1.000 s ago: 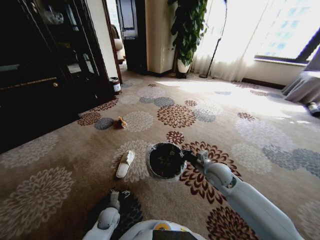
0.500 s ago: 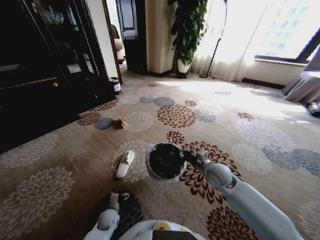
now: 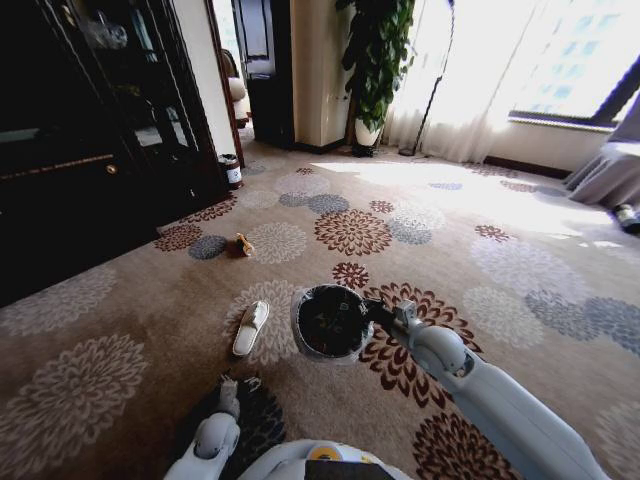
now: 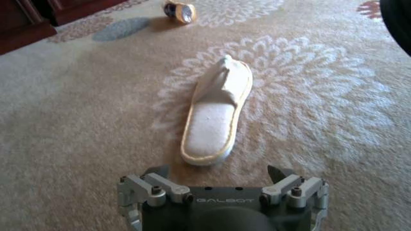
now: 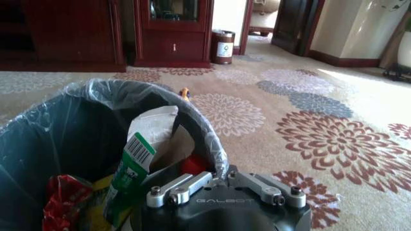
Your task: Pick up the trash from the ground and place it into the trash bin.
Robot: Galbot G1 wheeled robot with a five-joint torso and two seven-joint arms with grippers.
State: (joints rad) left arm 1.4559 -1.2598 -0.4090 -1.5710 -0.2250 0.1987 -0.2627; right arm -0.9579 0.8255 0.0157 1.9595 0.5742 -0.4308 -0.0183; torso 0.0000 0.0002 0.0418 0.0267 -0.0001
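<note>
On the carpet (image 3: 120, 330) just ahead of the left gripper (image 4: 222, 175) lay the slipper (image 4: 215, 118), not touching it; fingers (image 4: 156, 172) were spread apart, nothing between them. Slipper lay flat, sole down, over the left part of a pale flower of the pattern. Long axis ran away from the gripper, heel end nearest, toe end pointing off to the right of the bottle (image 4: 179, 11) well beyond. From the head view, left gripper (image 3: 232, 392) was low at the robot's front, slipper (image 3: 250, 327) ahead of it, bin (image 3: 330, 322) just right of the slipper and apart from it. Right gripper (image 5: 218, 180) was clamped on the bin's (image 5: 38, 125) rim, holding it up off the carpet; clear liner inside, with a red wrapper (image 5: 61, 199) and a green-white packet (image 5: 138, 159) in it. Bottle (image 3: 243, 244) sat farther out toward the dark cabinet (image 3: 70, 140)
</note>
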